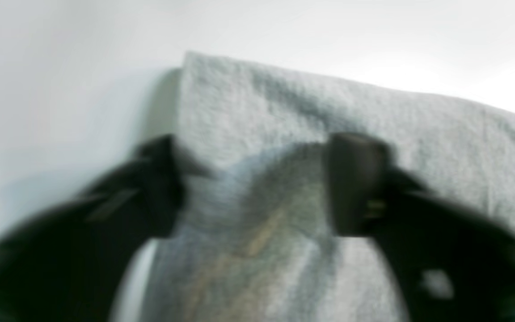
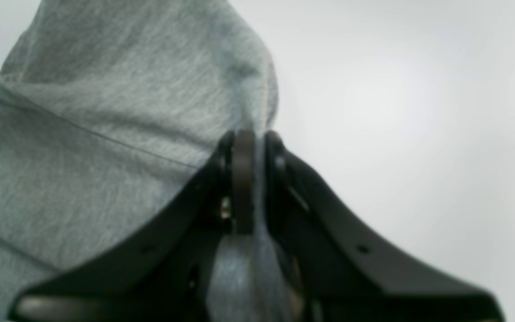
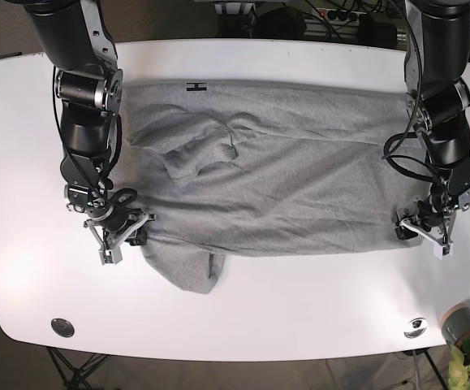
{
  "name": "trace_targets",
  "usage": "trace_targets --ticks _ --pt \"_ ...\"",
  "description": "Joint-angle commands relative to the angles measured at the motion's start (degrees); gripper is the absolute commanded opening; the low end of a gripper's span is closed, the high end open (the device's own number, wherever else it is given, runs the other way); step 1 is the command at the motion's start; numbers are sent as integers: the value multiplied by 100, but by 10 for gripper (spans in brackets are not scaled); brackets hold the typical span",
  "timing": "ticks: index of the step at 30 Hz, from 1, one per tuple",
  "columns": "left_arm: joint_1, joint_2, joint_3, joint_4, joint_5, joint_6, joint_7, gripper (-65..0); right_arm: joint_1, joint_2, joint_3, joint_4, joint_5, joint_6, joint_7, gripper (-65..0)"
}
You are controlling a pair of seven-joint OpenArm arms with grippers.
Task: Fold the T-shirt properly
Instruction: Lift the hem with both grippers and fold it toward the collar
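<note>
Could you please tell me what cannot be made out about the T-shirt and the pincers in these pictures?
- Left wrist view: motion blur smears the open left pincer; whether it touches the T-shirt is unclear.
- Base view: the shirt's lettering is out of sight; the neck mark is too small to read.
- Right wrist view: the right pincer hides the pinched cloth's edge.

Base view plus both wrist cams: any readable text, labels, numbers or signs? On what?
No legible text in any view.
T-shirt: small black neck mark at the far edge, too small to read; no lettering shows on the upturned side.
Wrist views: blurred, only grey fabric and black fingers, no markings.
Table: no text.
</note>
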Motion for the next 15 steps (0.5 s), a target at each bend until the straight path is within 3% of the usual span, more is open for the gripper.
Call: trace_targets --ticks 1,4,9,15 --pt "-196 -93 -4 129 -55 -28 -144 -413 94 50 -8 129 -34 -25 -46 -626" --pt "-196 -93 -4 138 -55 -28 -153 -535 85 41 -8 129 -34 -25 -46 -626" --pt "-214 -111 -13 200 -73 -36 -144 -650 120 41 -8 138 -34 -25 -46 -628" --pt "-126 -102 -74 1193 -90 -388 463 -650 287 67 9 437 -34 -25 -362 -628"
